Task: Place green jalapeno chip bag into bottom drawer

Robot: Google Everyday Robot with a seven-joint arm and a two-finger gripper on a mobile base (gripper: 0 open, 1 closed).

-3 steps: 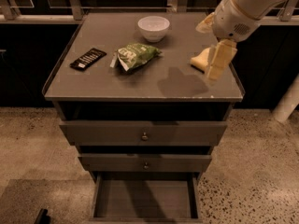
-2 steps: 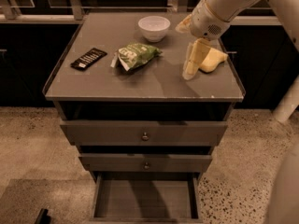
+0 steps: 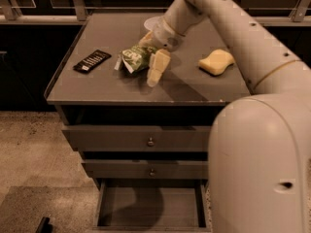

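The green jalapeno chip bag (image 3: 135, 58) lies on the cabinet top (image 3: 97, 89), left of centre. My gripper (image 3: 152, 52) hangs over the bag's right end with its fingers spread. One cream finger (image 3: 158, 68) points down just right of the bag and the other is behind it. The gripper holds nothing. The bottom drawer (image 3: 126, 208) is pulled out at the foot of the cabinet, and its floor is bare.
A flat black remote-like bar (image 3: 92, 60) lies left of the bag. A yellow sponge (image 3: 216, 61) lies to the right. A white bowl (image 3: 149, 21) is mostly hidden behind my wrist. Two knobbed drawers (image 3: 150, 141) are shut. My arm's bulky link (image 3: 257, 169) fills the lower right.
My gripper has moved left across the cabinet top, from above the sponge to the right end of the chip bag. The bag, sponge and remote have stayed put.
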